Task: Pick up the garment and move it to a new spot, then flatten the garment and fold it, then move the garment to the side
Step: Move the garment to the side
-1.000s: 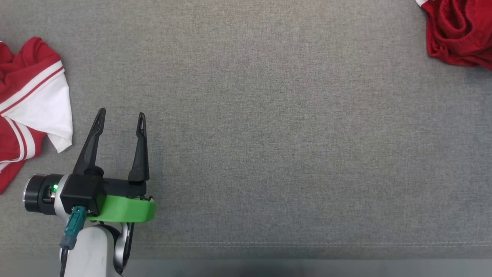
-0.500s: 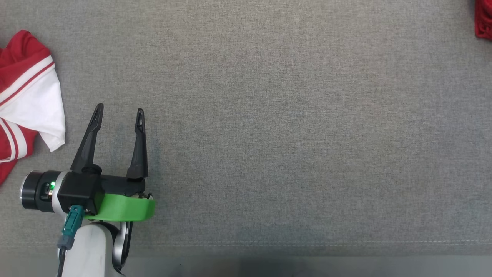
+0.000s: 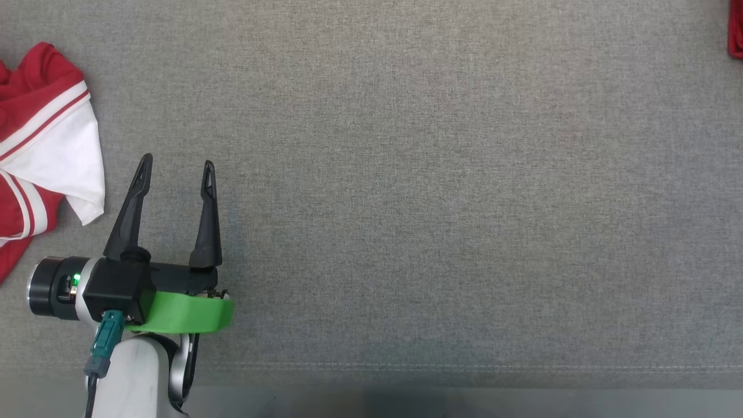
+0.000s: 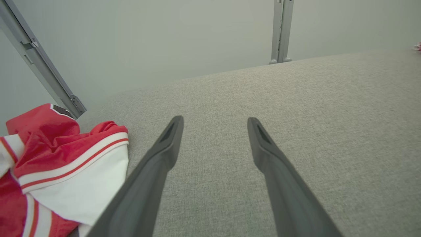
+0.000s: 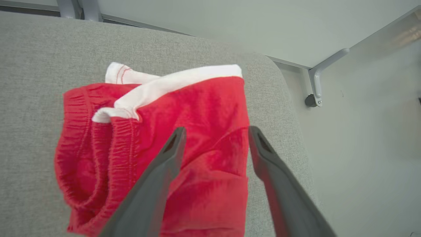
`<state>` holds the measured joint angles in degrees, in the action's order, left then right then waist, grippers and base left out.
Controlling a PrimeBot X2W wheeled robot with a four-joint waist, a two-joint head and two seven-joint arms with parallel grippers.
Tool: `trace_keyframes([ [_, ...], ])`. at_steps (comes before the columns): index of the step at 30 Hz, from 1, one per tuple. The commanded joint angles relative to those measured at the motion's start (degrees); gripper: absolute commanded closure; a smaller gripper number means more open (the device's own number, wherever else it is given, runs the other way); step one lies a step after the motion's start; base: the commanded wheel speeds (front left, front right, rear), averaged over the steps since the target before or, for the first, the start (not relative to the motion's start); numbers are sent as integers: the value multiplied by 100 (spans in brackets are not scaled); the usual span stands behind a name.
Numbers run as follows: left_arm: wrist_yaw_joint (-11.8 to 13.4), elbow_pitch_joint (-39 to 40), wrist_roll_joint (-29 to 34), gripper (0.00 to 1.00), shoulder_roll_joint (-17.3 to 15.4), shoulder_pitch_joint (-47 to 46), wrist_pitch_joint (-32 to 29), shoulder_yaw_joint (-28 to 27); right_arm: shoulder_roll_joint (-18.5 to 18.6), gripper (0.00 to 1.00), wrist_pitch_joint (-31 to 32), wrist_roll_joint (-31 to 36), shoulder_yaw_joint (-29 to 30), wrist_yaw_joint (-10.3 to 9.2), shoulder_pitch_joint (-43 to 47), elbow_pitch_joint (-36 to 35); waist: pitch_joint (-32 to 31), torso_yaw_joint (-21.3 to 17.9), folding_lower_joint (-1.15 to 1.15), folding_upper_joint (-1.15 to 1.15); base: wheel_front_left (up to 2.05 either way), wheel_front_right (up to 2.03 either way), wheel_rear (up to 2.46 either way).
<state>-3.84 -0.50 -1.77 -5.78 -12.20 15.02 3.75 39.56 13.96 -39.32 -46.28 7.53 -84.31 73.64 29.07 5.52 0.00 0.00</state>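
Right wrist view: the right gripper [image 5: 215, 135] is shown with its 2 dark fingers newly parted wide and emptied. It is poised over the folded red fleece garment with white trim [image 5: 204, 108], laid at the rounded corner of the grey fabric table [image 5: 33, 65]. In the head view the garment has been carried from upper right to a sliver at the edge. Placement aside is judged complete. The left gripper [image 3: 176, 168] is held wide, empty, lower left.

The head view's left edge cuts off the striped garment [image 3: 40, 145]. Its right edge leaves only a sliver of the red garment [image 3: 737, 29].
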Motion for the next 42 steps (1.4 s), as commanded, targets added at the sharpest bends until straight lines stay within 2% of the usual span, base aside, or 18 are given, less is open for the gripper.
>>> trace_keyframes([
  [1,34,4,51,0,12,-17,12,-26,37,0,-27,63,-25,-8,-56,21,-8,4,0,0,0,0,0],
  [9,82,-13,24,0,41,49,12,-28,-62,0,-257,63,119,-8,20,30,-121,11,0,0,0,0,0],
  [19,118,-53,-52,0,71,213,12,-105,-545,0,-1605,-546,445,-8,725,-540,-675,-40,0,0,0,0,0],
  [27,119,-167,-92,0,50,463,12,-205,-986,0,-2489,-991,347,-8,1620,-1297,-1220,-134,0,0,0,0,0],
  [35,113,-289,-170,0,32,676,12,-337,-1249,0,-2834,-1232,216,-8,2405,-1851,-1582,-220,0,0,0,0,0],
  [39,128,-360,-195,0,26,748,12,-423,-1304,0,-2918,-1257,358,-8,2873,-2110,-1758,-224,0,0,0,0,0],
  [42,127,-394,-216,0,25,811,12,-471,-1354,0,-2922,-1125,678,-8,3228,-2409,-1842,-238,0,0,0,0,0],
])
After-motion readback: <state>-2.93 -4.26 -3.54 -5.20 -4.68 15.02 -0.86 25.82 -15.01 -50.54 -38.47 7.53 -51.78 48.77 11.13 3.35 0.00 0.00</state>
